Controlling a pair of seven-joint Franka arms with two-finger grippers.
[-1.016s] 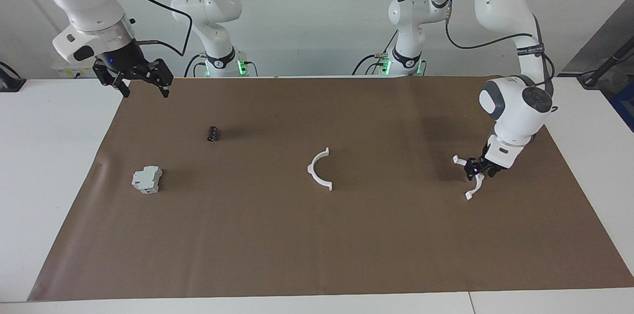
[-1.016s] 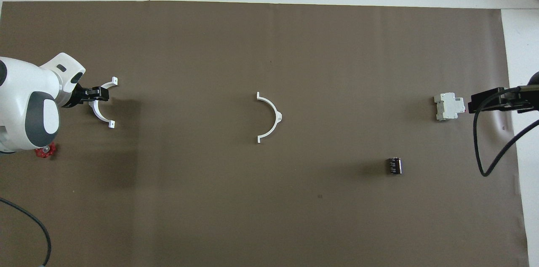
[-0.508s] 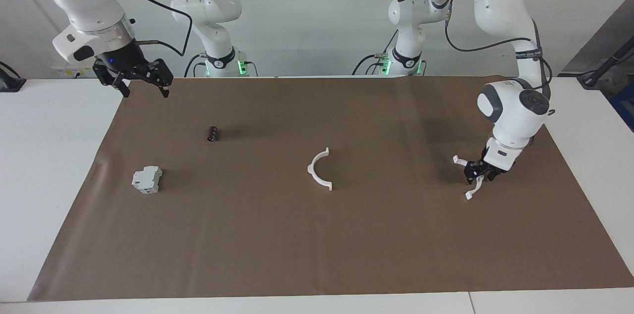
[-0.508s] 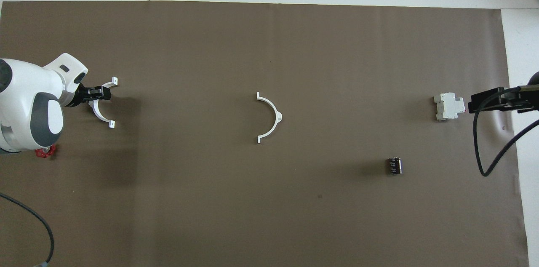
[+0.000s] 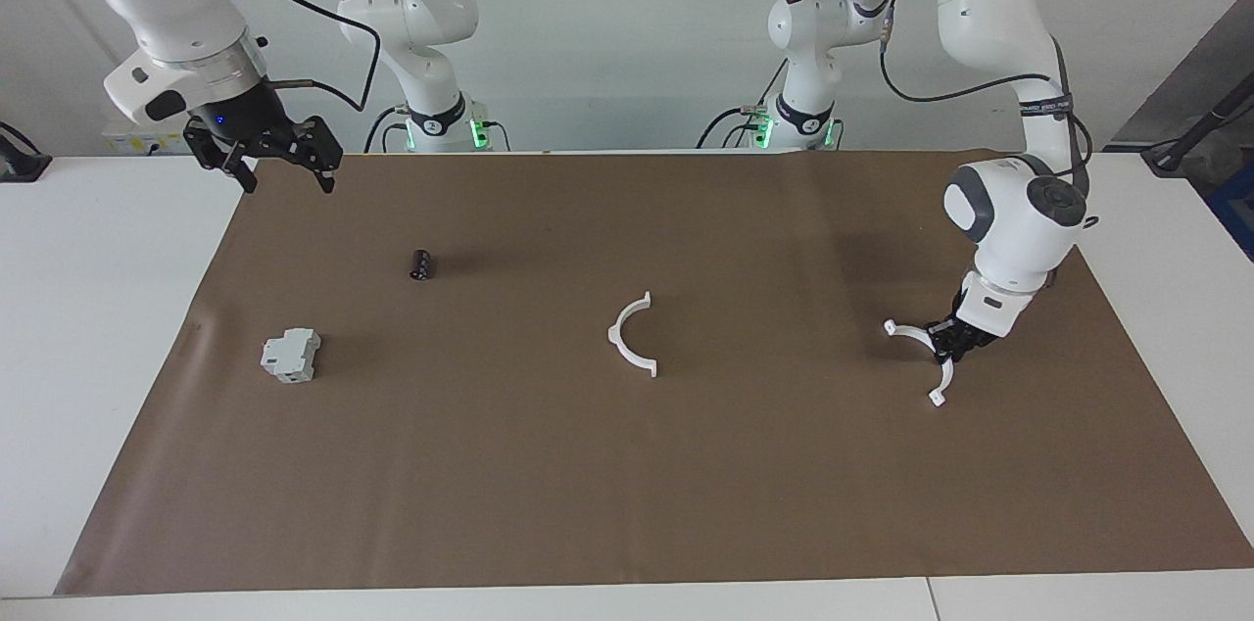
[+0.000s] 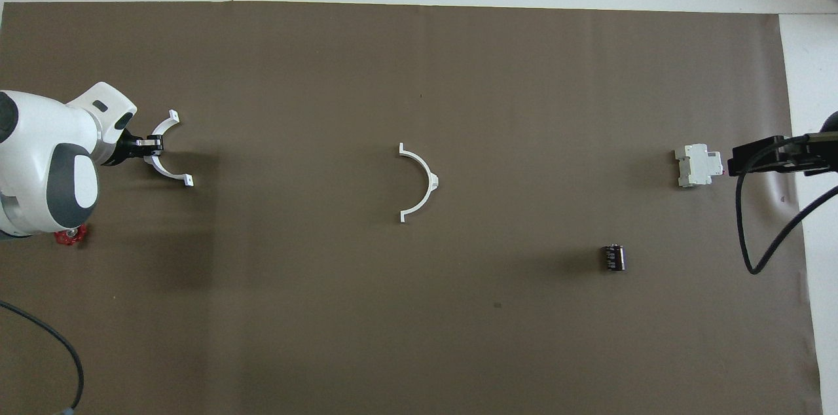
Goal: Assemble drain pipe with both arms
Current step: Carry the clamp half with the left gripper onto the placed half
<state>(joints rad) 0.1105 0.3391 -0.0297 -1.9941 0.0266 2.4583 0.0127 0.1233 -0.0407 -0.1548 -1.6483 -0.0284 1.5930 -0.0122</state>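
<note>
Gripping one white half-ring (image 5: 921,340), the left hand (image 5: 948,343) bears no readable writing.

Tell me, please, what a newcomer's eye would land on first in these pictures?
Most striking is the left hand, down at the left arm's end of the brown mat and shut on one white half-ring. The second half-ring lies alone at the mat's middle. The right hand waits open, raised over the mat's corner at the right arm's end, above a small black cylinder and a grey boxy block.
</note>
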